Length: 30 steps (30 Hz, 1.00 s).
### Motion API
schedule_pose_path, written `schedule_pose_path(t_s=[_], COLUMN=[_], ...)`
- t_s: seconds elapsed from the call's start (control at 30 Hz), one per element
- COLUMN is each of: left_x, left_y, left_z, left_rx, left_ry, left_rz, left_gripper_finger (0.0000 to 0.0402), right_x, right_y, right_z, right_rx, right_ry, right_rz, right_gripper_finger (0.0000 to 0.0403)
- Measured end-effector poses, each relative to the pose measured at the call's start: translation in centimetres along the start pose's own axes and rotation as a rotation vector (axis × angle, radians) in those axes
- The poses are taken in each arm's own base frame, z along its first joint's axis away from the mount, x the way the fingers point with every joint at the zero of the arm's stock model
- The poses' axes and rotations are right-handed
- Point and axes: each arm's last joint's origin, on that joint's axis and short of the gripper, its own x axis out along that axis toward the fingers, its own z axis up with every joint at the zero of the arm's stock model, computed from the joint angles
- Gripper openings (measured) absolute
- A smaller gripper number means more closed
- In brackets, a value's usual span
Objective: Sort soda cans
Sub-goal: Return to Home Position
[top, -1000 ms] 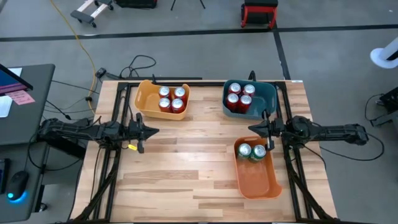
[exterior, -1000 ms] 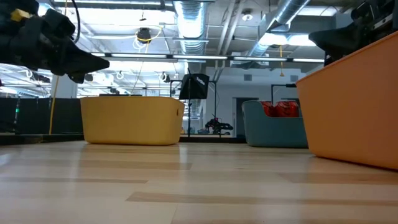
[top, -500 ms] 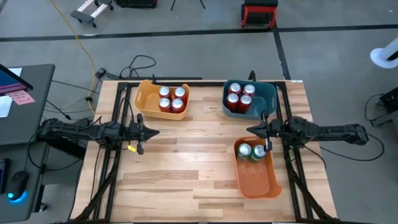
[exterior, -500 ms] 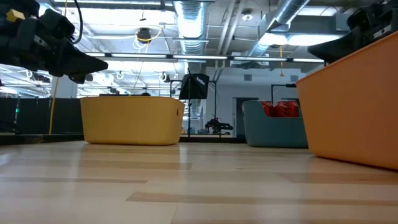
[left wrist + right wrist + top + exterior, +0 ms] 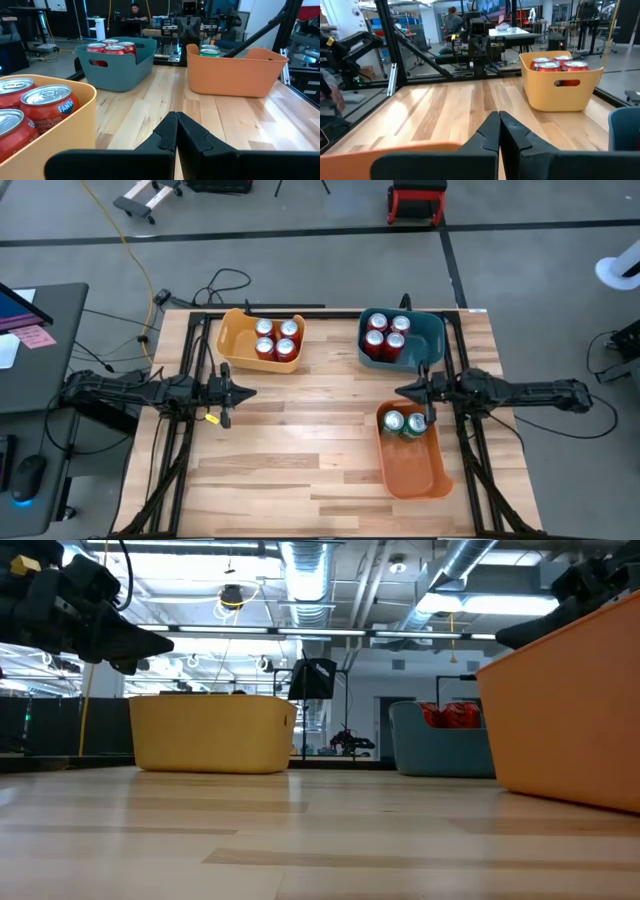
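Several red soda cans (image 5: 275,338) stand in the yellow bin (image 5: 232,340) at the far left, and several more (image 5: 386,337) in the teal bin (image 5: 432,330) at the far right. Two green cans (image 5: 404,423) stand at the far end of the orange bin (image 5: 412,470) on the right. My left gripper (image 5: 250,390) hovers shut at the table's left edge, pointing level toward the middle, nothing in it (image 5: 176,120). My right gripper (image 5: 400,390) hovers shut at the right edge, just beyond the orange bin's far end, nothing in it (image 5: 499,120).
Bare wooden tabletop (image 5: 310,430) spreads between the two grippers and toward the near edge. Black frame rails (image 5: 190,360) run along the table's left and right sides. Cables (image 5: 215,285) lie on the floor behind the far edge.
My right gripper has tipped its fingertips downward and sunk a little above the orange bin's far end, staying shut. My left gripper and all cans have kept still.
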Motion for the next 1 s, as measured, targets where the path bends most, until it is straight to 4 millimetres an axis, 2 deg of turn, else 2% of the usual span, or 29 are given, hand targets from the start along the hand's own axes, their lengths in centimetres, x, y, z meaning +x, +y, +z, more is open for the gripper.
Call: schedule_pose_path(t_s=[0.6, 1.0], left_x=[0.0, 0.0], left_y=[0.0, 0.0], left_z=[0.0, 0.0], left_rx=[0.000, 0.000], left_ry=[0.000, 0.000], left_rz=[0.001, 0.001], left_gripper_finger=[0.0000, 0.0000], right_x=[-0.1, -0.1], right_y=[-0.1, -0.1], right_z=[-1.4, -1.5], right_rx=[0.001, 0.001], right_ry=[0.142, 0.156], right_rz=[-0.011, -0.014], right_gripper_finger=[0.0025, 0.0025])
